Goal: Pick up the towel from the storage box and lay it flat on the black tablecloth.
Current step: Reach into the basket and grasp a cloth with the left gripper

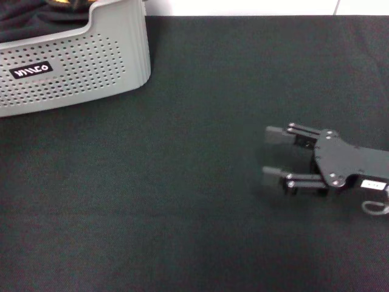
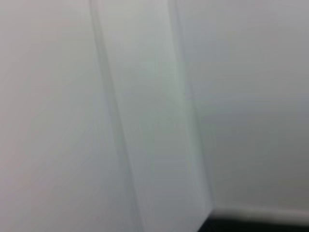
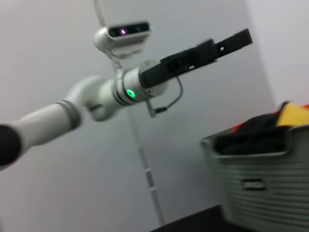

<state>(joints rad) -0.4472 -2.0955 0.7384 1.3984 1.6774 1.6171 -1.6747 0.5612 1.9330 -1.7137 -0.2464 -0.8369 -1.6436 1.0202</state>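
The storage box (image 1: pixel 79 67) stands at the table's far left on the black tablecloth (image 1: pixel 182 182). A plain black cloth (image 1: pixel 24 21) fills its top, with a sliver of the orange-yellow towel (image 1: pixel 61 2) at the upper edge. The right wrist view shows the box (image 3: pixel 260 193) with the towel (image 3: pixel 294 115) poking out beside the black cloth (image 3: pixel 256 137). My right gripper (image 1: pixel 267 156) is open and empty, low over the tablecloth at the right, fingers pointing toward the box. My left gripper (image 3: pixel 244 37) is raised high in the air, seen only in the right wrist view.
A white wall lies behind the table. The left wrist view shows only that wall (image 2: pixel 145 116) and a dark strip at the bottom. The tablecloth stretches between the box and my right gripper.
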